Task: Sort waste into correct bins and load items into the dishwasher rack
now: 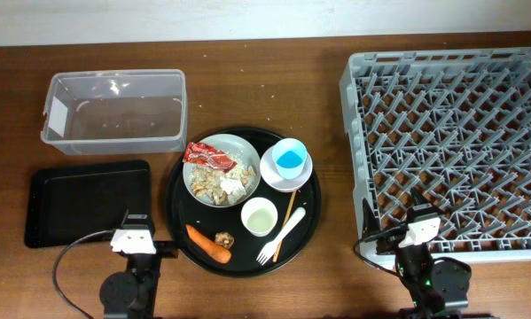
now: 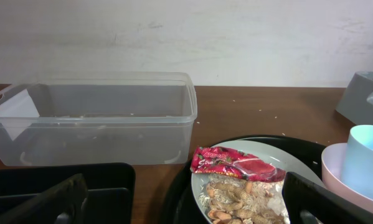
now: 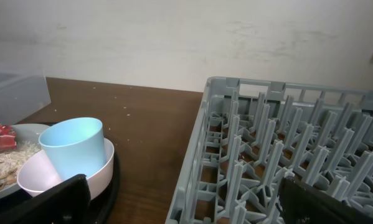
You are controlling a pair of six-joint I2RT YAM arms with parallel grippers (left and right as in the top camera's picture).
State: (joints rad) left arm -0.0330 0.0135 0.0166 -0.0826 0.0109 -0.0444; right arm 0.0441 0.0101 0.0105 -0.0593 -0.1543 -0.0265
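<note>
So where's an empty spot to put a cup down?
Bare table lies between the round tray and the rack, and on its far side, between tub and rack. The rack and flat black tray hold nothing. The round tray is crowded.

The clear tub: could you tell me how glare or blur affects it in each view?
Overhead: the clear tub has a small white glare spot near its far rim. Left wrist: evenly lit, sharp, no hard glare. Right wrist: only a corner shows.
</note>
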